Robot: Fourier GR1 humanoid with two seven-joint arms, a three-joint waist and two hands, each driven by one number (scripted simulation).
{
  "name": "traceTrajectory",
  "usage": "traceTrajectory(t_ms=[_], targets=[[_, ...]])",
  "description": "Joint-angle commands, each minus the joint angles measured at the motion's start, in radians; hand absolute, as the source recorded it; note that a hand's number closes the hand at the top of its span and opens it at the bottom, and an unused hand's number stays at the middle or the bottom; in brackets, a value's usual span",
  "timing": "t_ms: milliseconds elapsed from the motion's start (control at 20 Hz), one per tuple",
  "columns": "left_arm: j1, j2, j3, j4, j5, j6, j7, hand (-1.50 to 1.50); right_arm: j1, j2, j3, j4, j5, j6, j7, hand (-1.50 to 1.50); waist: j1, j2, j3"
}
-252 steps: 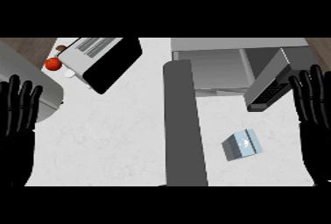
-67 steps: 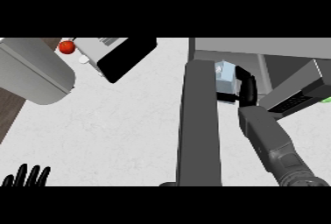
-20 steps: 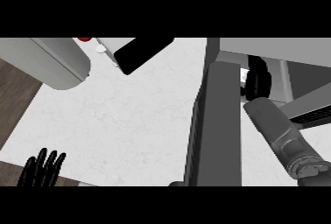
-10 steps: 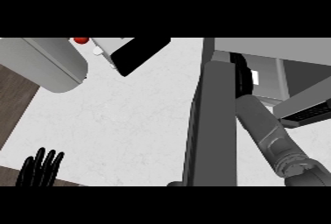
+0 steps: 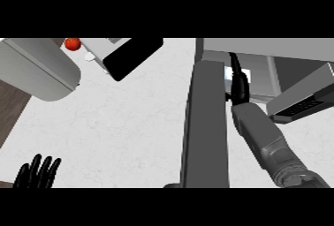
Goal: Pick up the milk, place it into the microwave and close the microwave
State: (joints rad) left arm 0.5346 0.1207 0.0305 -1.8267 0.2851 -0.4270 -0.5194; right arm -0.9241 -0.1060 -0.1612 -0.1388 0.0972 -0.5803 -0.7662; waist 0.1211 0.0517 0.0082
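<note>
The microwave [image 5: 261,46] stands at the upper right, and its open door [image 5: 207,128] shows as a dark grey slab running down the middle of the view. My right forearm comes in from the lower right, and my right hand [image 5: 238,88] is inside the opening just past the door's inner edge, with straight fingers holding nothing. The milk [image 5: 227,74] shows in the cavity on both sides of the hand, which hides the rest. My left hand [image 5: 39,173] rests open at the lower left edge, fingers up.
A rounded grey appliance [image 5: 39,70] sits at the upper left, over the counter's edge. Behind it are a red item [image 5: 72,43], a small white item [image 5: 89,56] and a black panel [image 5: 134,57]. The microwave's keypad [image 5: 303,105] juts out at right.
My right hand has come off the milk, straightened its fingers and slid left towards the door's edge. The milk stays inside the microwave. The left hand has barely moved.
</note>
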Motion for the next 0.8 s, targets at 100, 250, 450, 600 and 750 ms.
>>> traceTrajectory(t_ms=[100,250,450,600,750], targets=[[0.04,0.004,-0.002,-0.035,-0.006,-0.006,0.001,-1.5,0.057,0.027,-0.058,-0.004,-0.061,0.144,-0.094,-1.5,-0.023,-0.015,-0.002],[0.039,-0.008,-0.01,-0.028,-0.012,0.004,0.007,-1.5,0.111,0.024,-0.077,-0.01,-0.08,0.214,-0.171,-1.5,-0.047,-0.021,-0.003],[0.029,0.015,0.018,-0.045,0.038,-0.004,0.056,-1.5,0.196,0.059,-0.088,-0.003,-0.085,0.214,-0.273,-1.5,-0.061,-0.025,-0.004],[0.103,-0.036,-0.035,-0.068,-0.032,0.014,0.015,-1.5,0.202,0.059,-0.083,-0.014,-0.081,0.257,-0.286,-1.5,-0.078,-0.038,-0.005],[0.144,-0.016,-0.024,-0.107,-0.011,-0.003,0.042,-1.5,0.232,0.053,-0.092,-0.011,-0.089,0.319,-0.318,-1.5,-0.076,-0.037,-0.005]])
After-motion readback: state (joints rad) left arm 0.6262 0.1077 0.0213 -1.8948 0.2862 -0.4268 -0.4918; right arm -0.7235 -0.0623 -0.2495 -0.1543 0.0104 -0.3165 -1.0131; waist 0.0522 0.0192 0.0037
